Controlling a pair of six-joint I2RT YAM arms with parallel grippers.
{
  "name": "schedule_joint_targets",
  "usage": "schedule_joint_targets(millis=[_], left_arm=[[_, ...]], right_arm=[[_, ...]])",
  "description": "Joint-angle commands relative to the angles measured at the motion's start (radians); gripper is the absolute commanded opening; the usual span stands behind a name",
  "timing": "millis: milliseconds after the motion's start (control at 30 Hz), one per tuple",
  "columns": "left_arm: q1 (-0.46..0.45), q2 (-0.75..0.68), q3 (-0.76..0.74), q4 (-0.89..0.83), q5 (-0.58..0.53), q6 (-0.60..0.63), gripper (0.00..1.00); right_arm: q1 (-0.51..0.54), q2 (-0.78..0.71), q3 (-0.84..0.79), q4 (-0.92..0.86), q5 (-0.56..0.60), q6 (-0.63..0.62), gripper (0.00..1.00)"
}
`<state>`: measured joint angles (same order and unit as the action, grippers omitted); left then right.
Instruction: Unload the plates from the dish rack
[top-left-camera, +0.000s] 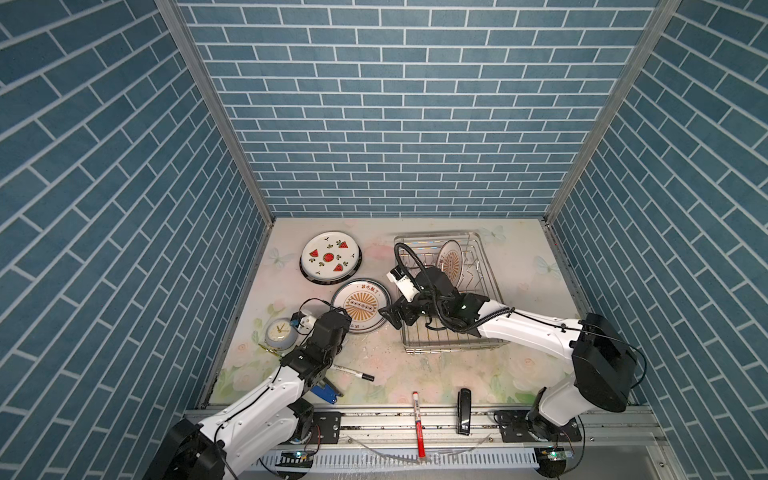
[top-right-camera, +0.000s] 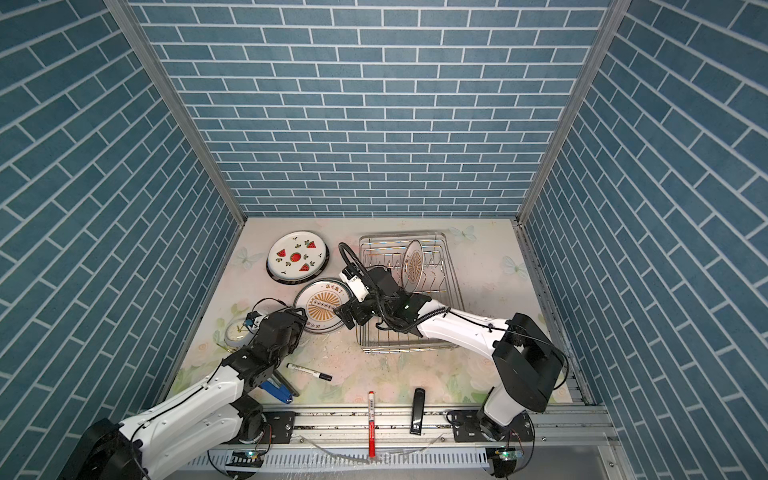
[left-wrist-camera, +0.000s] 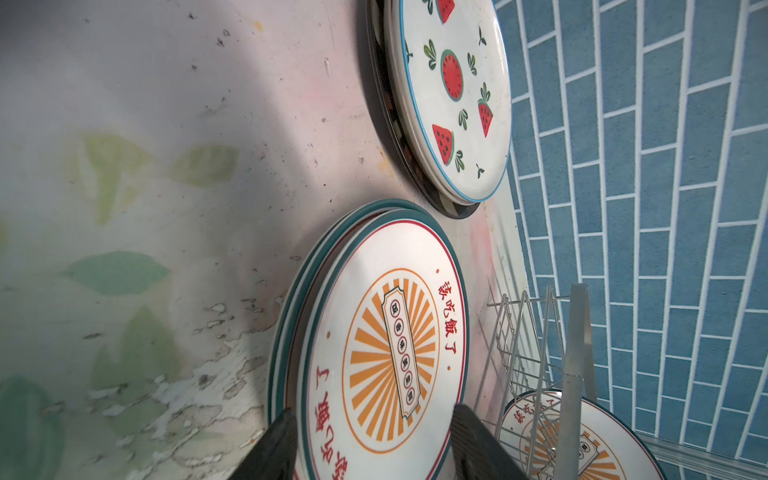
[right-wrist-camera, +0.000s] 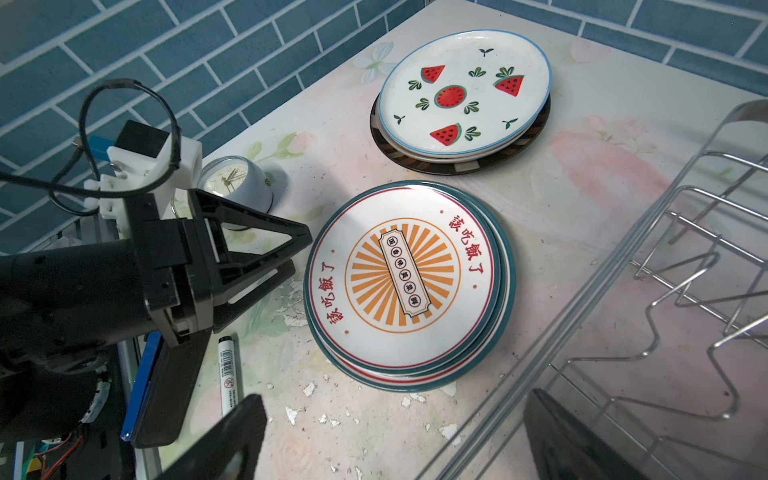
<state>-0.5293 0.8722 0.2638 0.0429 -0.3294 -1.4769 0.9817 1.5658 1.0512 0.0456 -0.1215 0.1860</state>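
one sunburst plate (top-left-camera: 451, 261) stood in the dish rack (top-left-camera: 453, 345). we noted left gripper (right-wrist-camera: 301, 252) parted beside the plate stack (right-wrist-camera: 409, 278), right gripper (top-left-camera: 390, 318) wide, empty.

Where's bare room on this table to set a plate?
Bare: between the silver wire dish rack and right wall, and in front of that rack. Crowded: left, with watermelon plate stack, sunburst plate stack, grey round clock.

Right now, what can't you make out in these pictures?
Stack counts: in the right wrist view the sunburst plate and watermelon plate cover those beneath; only rims show.
The racked plate: bottom hidden by the right arm in both top views; cut by the frame edge in the left wrist view.
Blue object: mostly under the left arm in both top views.
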Motion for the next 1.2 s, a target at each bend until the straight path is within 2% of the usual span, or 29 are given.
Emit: schedule_joint_targets(millis=[0,33,100,133,367,467,567,700,767,867,933,1067,1167], left_arm=[[0.004,-0.025,0.008,-0.032,-0.035,0.055,0.67],[0.004,-0.032,0.013,-0.032,-0.039,0.077,0.73],[0.003,-0.047,0.023,-0.026,-0.034,0.143,0.95],[0.003,-0.052,0.023,-0.005,-0.026,0.178,0.99],[0.001,-0.089,-0.016,0.132,0.05,0.293,1.0],[0.002,-0.11,-0.026,0.208,0.088,0.411,1.0],[0.002,-0.114,-0.074,0.407,0.197,0.541,1.0],[-0.001,-0.089,-0.118,0.673,0.375,0.62,1.0],[-0.01,-0.065,-0.102,0.715,0.444,0.641,1.0],[-0.06,-0.015,-0.073,0.771,0.484,0.697,1.0],[-0.104,0.026,-0.055,0.822,0.497,0.742,1.0],[-0.153,0.11,-0.018,0.913,0.579,0.784,1.0],[-0.182,0.133,-0.01,0.968,0.597,0.823,1.0]], right_arm=[[0.006,-0.057,-0.041,0.049,0.06,-0.023,0.97],[0.006,-0.067,-0.051,0.06,0.077,-0.019,0.98],[0.006,-0.095,-0.072,0.076,0.131,-0.003,0.99],[0.005,-0.107,-0.083,0.085,0.161,0.002,0.99],[0.003,-0.235,-0.194,0.184,0.338,0.035,0.99],[-0.003,-0.279,-0.204,0.15,0.395,0.03,0.99],[-0.037,-0.319,-0.173,0.023,0.444,0.062,0.99],[-0.134,-0.378,-0.132,-0.167,0.389,0.138,0.99],[-0.142,-0.411,-0.144,-0.19,0.458,0.14,0.99],[-0.155,-0.462,-0.189,-0.149,0.59,0.133,0.99],[-0.176,-0.486,-0.213,-0.119,0.604,0.106,0.99],[-0.214,-0.485,-0.216,-0.125,0.677,0.14,0.98],[-0.242,-0.46,-0.189,-0.143,0.672,0.141,0.98]])
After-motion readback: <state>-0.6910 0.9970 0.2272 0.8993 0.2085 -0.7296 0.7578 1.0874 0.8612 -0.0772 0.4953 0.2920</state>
